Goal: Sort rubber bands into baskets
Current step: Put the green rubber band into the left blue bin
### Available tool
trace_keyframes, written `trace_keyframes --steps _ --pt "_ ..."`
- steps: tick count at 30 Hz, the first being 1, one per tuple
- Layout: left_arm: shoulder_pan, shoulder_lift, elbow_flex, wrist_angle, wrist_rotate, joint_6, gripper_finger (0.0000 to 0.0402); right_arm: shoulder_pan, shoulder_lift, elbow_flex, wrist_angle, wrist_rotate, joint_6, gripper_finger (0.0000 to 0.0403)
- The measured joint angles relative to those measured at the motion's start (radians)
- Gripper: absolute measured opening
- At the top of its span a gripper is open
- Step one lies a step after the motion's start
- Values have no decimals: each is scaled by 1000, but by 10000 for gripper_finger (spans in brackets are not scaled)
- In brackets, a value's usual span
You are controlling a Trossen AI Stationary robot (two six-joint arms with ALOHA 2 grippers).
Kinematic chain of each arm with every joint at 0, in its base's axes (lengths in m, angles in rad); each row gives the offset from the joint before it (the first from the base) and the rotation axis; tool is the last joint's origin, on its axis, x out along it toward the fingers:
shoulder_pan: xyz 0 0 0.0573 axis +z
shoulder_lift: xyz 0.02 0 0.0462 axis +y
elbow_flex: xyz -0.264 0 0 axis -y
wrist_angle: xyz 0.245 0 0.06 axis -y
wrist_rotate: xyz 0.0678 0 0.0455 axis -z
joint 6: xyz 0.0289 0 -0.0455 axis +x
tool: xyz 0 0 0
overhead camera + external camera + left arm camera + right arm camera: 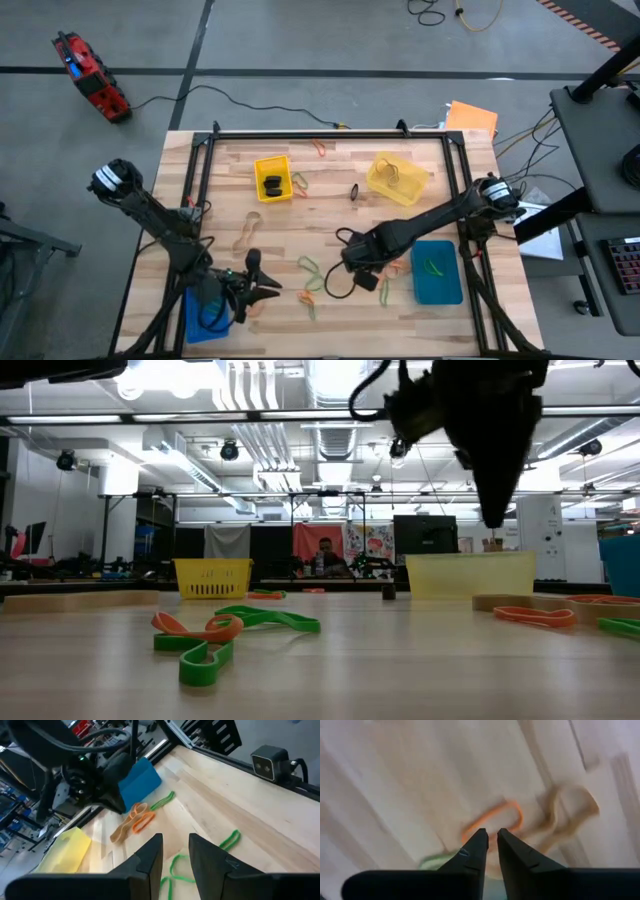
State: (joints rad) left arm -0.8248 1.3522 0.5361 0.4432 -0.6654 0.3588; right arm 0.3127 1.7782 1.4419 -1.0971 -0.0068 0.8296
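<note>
Rubber bands lie scattered on the wooden table: green ones [308,265], orange ones [310,296] and tan ones [245,235]. My left gripper [268,285] stands open and empty beside the bright blue basket [200,322], above green bands [172,870]. My right gripper [362,275] hangs shut, pointing down, clear above an orange band [512,812] and a tan band [572,817], next to the teal basket [437,272], which holds a green band. The yellow basket [272,178] holds black objects. In the pale yellow basket [397,178] lies a tan band.
A black cable loop [340,285] hangs off the right arm over the table. Black frame rails [330,133] run along the table's edges. A single black object [354,191] lies between the two far baskets. An orange sheet [470,118] sits past the far right corner.
</note>
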Motion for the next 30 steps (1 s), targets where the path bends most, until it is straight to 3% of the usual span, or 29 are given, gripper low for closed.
trace_keyframes --steps 4,10,15,22,30 --pt "29 -20 -12 -4 3 0 79 4 0 -23 -21 22 62 22" --pt "79 -54 -35 -3 80 -2 79 -23 0 -84 -17 43 44 10" --pt "109 -78 -60 -4 82 -13 79 -42 0 -143 13 43 27 9" --pt "140 -100 -70 -11 44 -19 79 -12 0 -171 122 54 -200 9" --pt "141 -132 -66 -40 -80 -20 79 8 0 -160 131 182 -350 10"
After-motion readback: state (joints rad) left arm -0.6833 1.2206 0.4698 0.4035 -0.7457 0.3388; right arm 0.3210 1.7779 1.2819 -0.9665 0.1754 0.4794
